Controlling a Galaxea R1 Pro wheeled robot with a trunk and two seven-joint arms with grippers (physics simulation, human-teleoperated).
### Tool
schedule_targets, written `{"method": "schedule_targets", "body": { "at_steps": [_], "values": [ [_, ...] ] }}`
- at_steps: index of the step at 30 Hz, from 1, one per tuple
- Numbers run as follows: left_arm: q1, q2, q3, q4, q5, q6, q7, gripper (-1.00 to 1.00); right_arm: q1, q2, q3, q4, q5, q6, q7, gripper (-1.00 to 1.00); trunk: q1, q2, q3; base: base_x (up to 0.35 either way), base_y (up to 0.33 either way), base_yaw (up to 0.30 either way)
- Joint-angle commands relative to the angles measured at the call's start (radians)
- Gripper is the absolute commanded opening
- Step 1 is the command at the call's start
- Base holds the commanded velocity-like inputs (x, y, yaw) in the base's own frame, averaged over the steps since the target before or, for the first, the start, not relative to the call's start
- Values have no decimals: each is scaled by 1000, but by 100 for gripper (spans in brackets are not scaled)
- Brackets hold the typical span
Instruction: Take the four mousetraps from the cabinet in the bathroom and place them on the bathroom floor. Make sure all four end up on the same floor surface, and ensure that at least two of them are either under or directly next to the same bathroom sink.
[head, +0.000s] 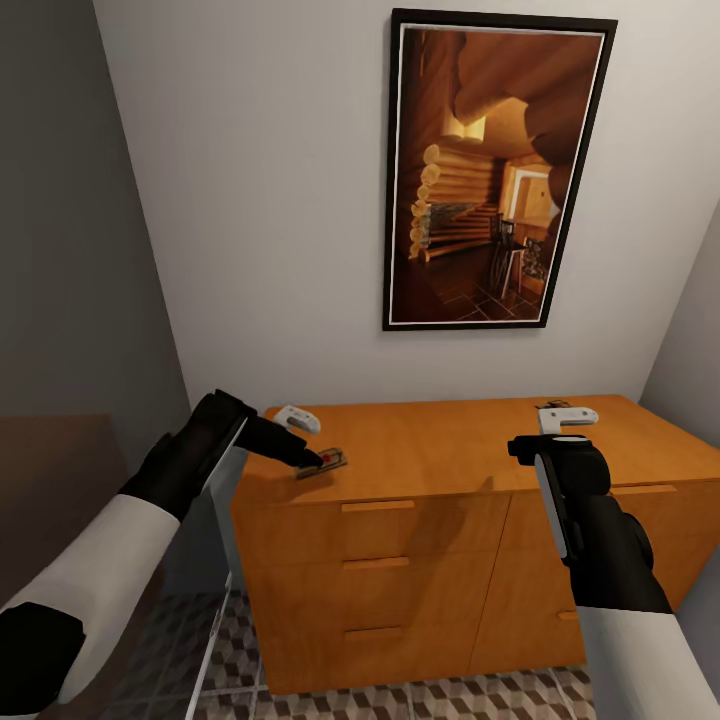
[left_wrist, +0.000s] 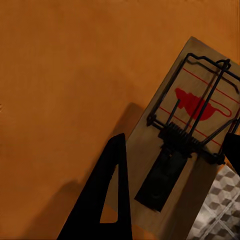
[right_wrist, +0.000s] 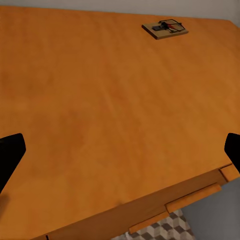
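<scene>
Nearest, patterned bathroom floor (head: 400, 700) is seen below a wide orange-brown cabinet (head: 440, 560). The left gripper (head: 318, 459) is clenched around a mousetrap (head: 327, 462), which is held at the cabinet's front left edge, jutting past it in the left wrist view (left_wrist: 185, 145). The right gripper (right_wrist: 120, 150) is spread wide above the cabinet top, grasping nothing. Farther back, a second mousetrap (right_wrist: 165, 28) lies flat near the top's far edge. A framed picture (head: 495, 170) is hung on the wall behind.
</scene>
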Motion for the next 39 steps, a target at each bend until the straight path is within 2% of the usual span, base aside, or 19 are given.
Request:
{"method": "schedule_targets", "body": {
  "at_steps": [1, 7, 10, 14, 15, 19, 20, 23, 24, 28, 33, 39],
  "values": [
    [-1, 1, -1, -2, -11, 1, -9, -100, -1, 0, 1, -1, 0, 5, -2, 100, 0, -1, -1, 0, 0, 0],
    [-1, 1, 4, -5, -12, 1, -4, -100, -1, 0, 2, -1, -3, 5, -2, 100, 0, -1, -1, 0, 0, 0],
    [-1, 1, 23, -6, -13, 1, 0, -100, -1, 0, 2, -1, -3, 5, -2, 100, 0, -1, -1, 0, 0, 0],
    [-1, 0, 79, -6, -14, 1, 16, -100, -1, 0, 2, -1, -4, 5, -2, 100, 0, -1, -1, 0, 0, 0],
    [-1, -1, 116, -6, -14, 1, 40, -100, -1, 0, 2, -1, -4, 5, -2, 100, 0, -1, -1, 0, 0, 0],
    [-1, -7, 213, -6, -14, 1, 117, -100, -1, 1, 2, -2, -4, 5, -1, 100, 0, -1, -1, 0, 0, 0],
    [-1, -10, 267, -6, -14, 1, 157, -100, -1, 2, 3, -2, -4, 5, -1, 100, 0, -1, -1, 0, 0, 0],
    [-1, -14, 342, -7, -13, 1, 205, -100, -1, 3, 3, -2, -5, 5, -1, 100, 0, -1, -1, 0, 0, 0],
    [-1, -16, 382, -8, -14, 1, 226, -100, -1, 4, 3, -2, -5, 5, -1, 100, 0, -1, -1, 0, 0, 0],
    [-1, -20, 437, -31, -16, 1, 253, -100, -1, 6, 3, -2, -5, 5, -1, 100, 0, -1, -1, 0, 0, 0],
    [-1, -22, 461, -56, -18, 1, 265, -100, -1, 8, 3, -2, -5, 5, -2, 100, 0, -1, -1, 0, 0, 0],
    [-1, -22, 471, -65, -18, -2, 296, -100, -1, 9, 4, -2, -5, 5, -2, 100, 0, -1, -1, 0, 0, 0]
  ]
}}
